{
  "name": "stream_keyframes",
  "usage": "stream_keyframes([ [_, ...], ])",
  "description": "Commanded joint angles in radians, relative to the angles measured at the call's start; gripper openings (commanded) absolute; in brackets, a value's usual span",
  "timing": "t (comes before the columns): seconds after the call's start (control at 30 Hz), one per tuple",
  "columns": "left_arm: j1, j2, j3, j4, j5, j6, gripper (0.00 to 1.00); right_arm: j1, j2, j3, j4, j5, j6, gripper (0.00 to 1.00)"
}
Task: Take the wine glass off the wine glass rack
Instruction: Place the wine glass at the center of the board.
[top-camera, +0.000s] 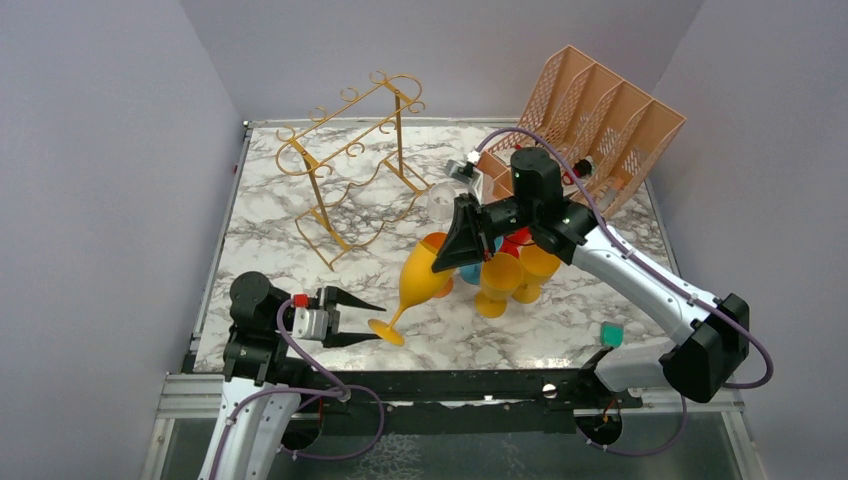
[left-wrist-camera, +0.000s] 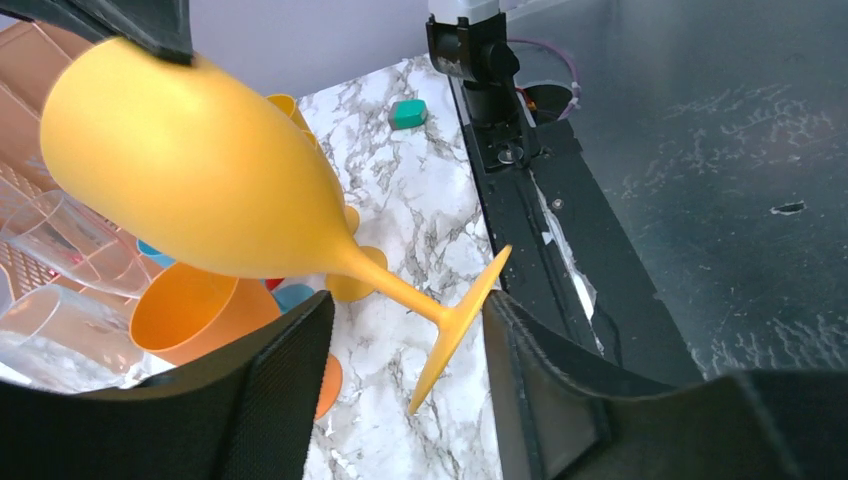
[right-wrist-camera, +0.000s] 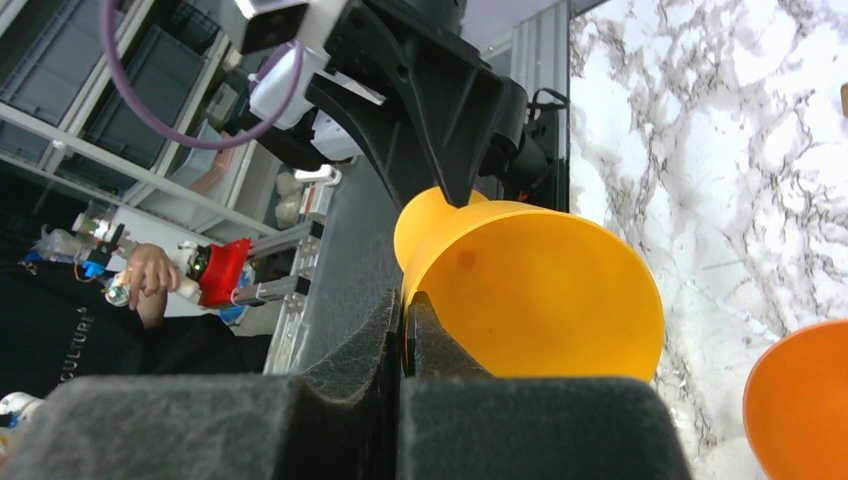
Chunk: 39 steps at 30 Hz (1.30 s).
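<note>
Marble table, grey walls: an orange wine glass hangs tilted, well clear of the gold wine glass rack, rim pinched by the closed right gripper, foot pointing down-left between the nearer left gripper's parted fingers

My left arm and my right arm are both made of smooth white tubes joined by big round black joints, and a thin purple cable loops along each one. The left gripper has two long, pointy black fingers with a rough, grainy inside, and a little red bit sits just behind it. The right gripper is a black wedge shape with the same rough black pads.
</note>
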<state>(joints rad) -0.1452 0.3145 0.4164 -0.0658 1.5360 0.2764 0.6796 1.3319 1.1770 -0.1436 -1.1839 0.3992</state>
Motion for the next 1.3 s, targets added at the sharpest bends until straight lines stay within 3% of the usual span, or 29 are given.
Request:
stream_keyframes([
  [0.0,0.005,-0.043,0.051,-0.021,-0.028,-0.047,0.65,0.022,-0.032,-0.018,-0.092,0.086,-0.06,0.01],
  [0.07,0.005,-0.058,0.061,-0.03,-0.03,-0.061,0.73,0.027,-0.044,-0.029,-0.096,0.098,-0.067,0.01],
  [0.13,0.006,-0.073,0.073,-0.039,-0.034,-0.074,0.93,0.032,-0.057,-0.039,-0.102,0.11,-0.069,0.01],
  [0.2,0.004,-0.089,0.087,-0.047,-0.053,-0.088,0.99,0.047,-0.069,-0.043,-0.127,0.141,-0.086,0.01],
  [0.33,0.006,-0.124,0.108,-0.055,-0.164,-0.138,0.99,0.104,-0.099,-0.065,-0.19,0.293,-0.117,0.01],
  [0.5,0.006,-0.176,0.098,-0.056,-0.442,-0.267,0.99,0.199,-0.177,-0.126,-0.247,0.605,-0.108,0.01],
  [0.67,0.006,-0.234,0.039,-0.05,-0.852,-0.552,0.99,0.329,-0.219,-0.165,-0.331,0.913,-0.097,0.01],
  [0.8,0.006,-0.218,0.013,-0.074,-0.995,-0.699,0.99,0.392,-0.26,-0.167,-0.425,1.115,-0.103,0.01],
  [1.03,0.006,-0.22,0.076,-0.235,-1.264,-0.66,0.99,0.41,-0.287,-0.203,-0.437,1.19,-0.132,0.01],
  [1.27,0.006,-0.241,0.088,-0.285,-1.378,-0.673,0.99,0.494,-0.217,-0.202,-0.43,1.329,-0.159,0.01],
])
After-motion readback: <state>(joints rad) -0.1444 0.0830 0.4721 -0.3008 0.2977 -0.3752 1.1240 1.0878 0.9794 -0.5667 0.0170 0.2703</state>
